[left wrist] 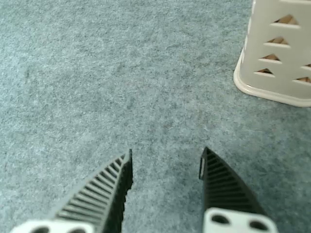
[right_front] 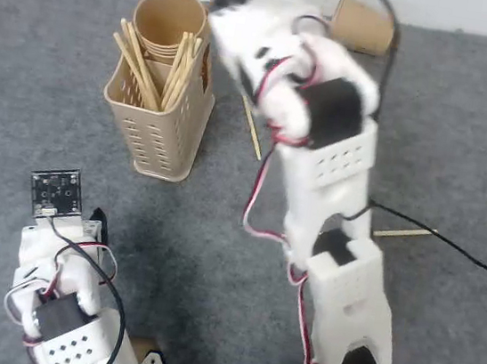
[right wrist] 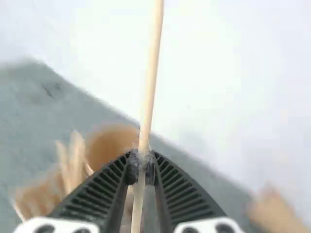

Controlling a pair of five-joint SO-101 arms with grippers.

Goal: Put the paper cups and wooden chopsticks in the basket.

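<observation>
A beige slotted basket (right_front: 157,126) stands at the back left with stacked paper cups (right_front: 168,19) and several wooden chopsticks (right_front: 138,65) in it. My right gripper (right wrist: 141,160) is shut on a wooden chopstick (right wrist: 150,73), raised just right of the basket's top (right_front: 224,2). A chopstick length (right_front: 252,129) shows beside that arm; I cannot tell if it is the held one. Another chopstick (right_front: 403,232) lies on the carpet at the right. A paper cup (right_front: 363,24) lies on its side at the back right. My left gripper (left wrist: 165,162) hangs open over bare carpet, short of the basket (left wrist: 277,58).
Grey carpet (right_front: 465,139) covers the table. The right arm's white body (right_front: 333,185) and its cables cross the middle. A black cable (right_front: 451,245) runs off to the right edge.
</observation>
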